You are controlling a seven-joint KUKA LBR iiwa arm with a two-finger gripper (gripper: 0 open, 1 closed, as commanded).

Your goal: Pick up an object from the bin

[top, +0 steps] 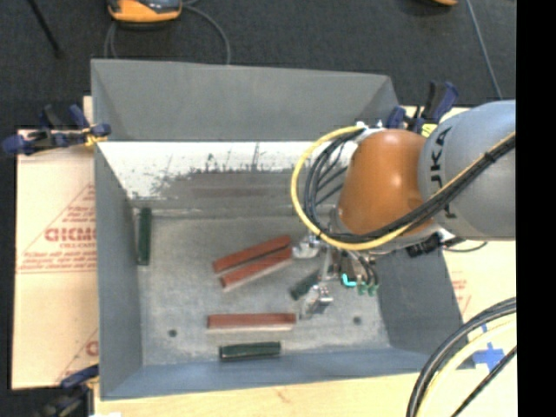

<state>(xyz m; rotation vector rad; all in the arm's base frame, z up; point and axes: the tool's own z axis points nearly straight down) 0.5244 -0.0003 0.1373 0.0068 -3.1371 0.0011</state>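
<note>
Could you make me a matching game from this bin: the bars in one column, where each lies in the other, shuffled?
1 brown pair of bars
2 single brown bar
3 crosswise green bar
4 lengthwise green bar

A by the view's left wall
B nearest the front wall
C mid-floor, tilted
D between things 1 and 3

Pairs: 1-C, 2-D, 3-B, 4-A.

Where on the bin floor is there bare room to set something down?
Widest bare floor: between the green bar at the left wall and the two angled brown bars. Also a strip along the back wall. Crowded: centre-right, where the hand hangs by those bars, and the front, with a flat brown bar and a dark green bar.
</note>
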